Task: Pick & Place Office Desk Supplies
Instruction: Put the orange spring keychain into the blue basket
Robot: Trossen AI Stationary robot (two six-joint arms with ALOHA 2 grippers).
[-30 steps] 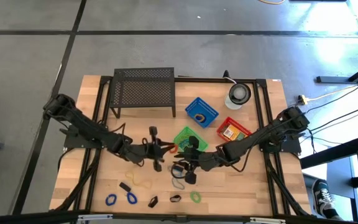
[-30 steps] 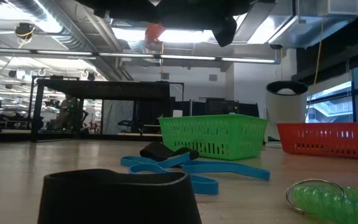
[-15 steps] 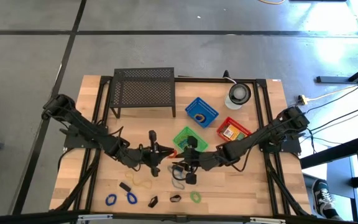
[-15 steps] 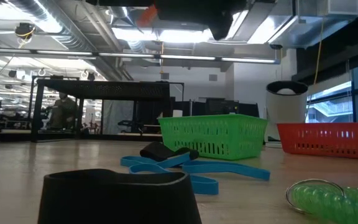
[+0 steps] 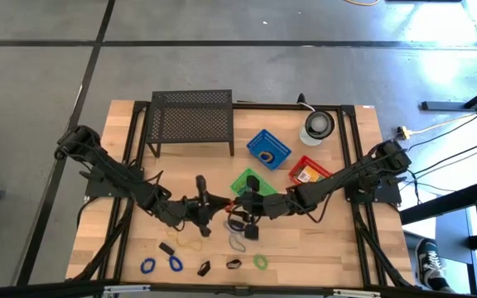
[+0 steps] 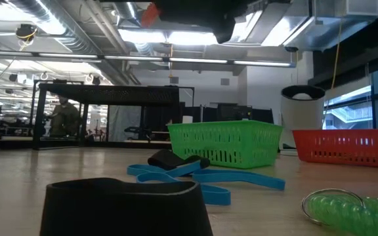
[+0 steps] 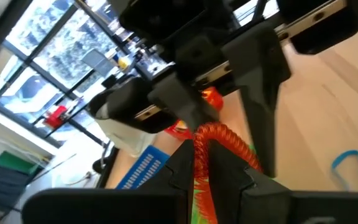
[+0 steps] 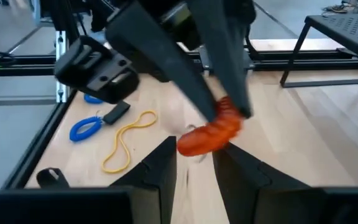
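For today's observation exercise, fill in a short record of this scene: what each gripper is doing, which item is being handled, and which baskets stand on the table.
Left gripper: mid-table, shut on the red-orange coil loop
Right gripper: facing the left one, open at that coil
Baskets: green basket, blue basket, red basket
Loose items: blue loops, green coil, tan band near the front edge

Right gripper [image 5: 240, 209] barely moved, staying close to left gripper [image 5: 219, 204]; both now meet at the red coil [image 8: 211, 135] mid-air.
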